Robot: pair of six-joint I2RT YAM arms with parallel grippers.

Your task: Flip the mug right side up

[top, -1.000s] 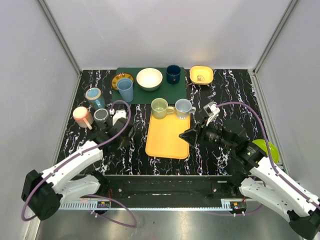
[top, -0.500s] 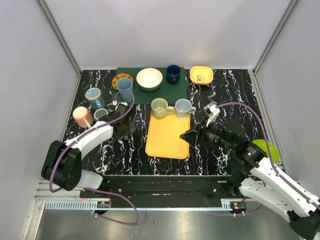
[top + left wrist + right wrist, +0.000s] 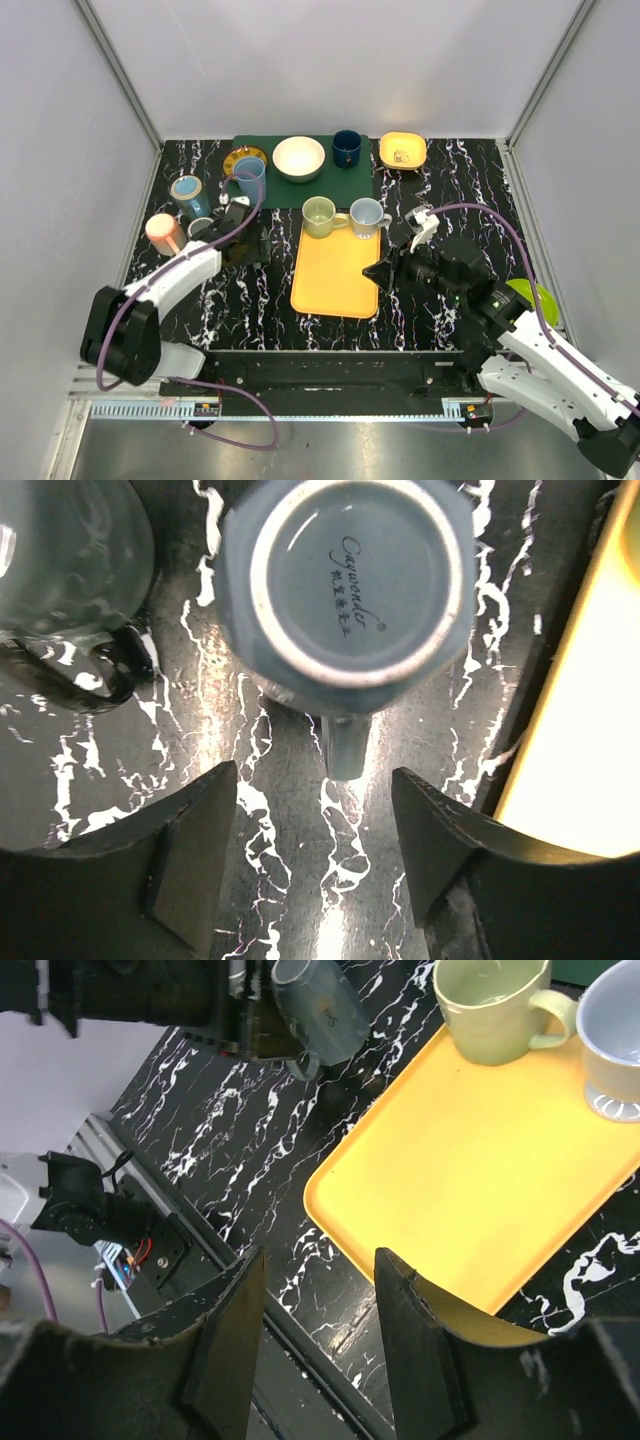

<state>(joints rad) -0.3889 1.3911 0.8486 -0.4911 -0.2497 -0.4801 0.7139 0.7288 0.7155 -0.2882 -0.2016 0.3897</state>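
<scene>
The left arm point(image 3: 165, 290) is reaching forward and to the right from its base at the near-left edge of the table point(image 3: 440, 190), with its wrist bending down over the black marbled top just left of the yellow tray point(image 3: 335, 275). The left fingers point(image 3: 190, 850) are spread apart and gripping nothing. They are hovering just short of the mug point(image 3: 360, 580), one on either side of the line of its handle, without touching it.

The grey-blue mug is sitting upside down on the table. Its base, printed with a line of script, is facing up, and its handle is pointing back toward the gap between the fingers. A darker grey mug point(image 3: 70, 570) is standing close beside it, on the side away from the tray.

The right arm point(image 3: 520, 335) is angling in from the near-right with its elbow raised. The right fingers point(image 3: 415, 1330) are also partly open and holding nothing, hanging at the tray's right edge, about midway along it. A green mug point(image 3: 320, 215) and a pale blue mug point(image 3: 367, 215) are standing upright at the tray's far edge.
</scene>
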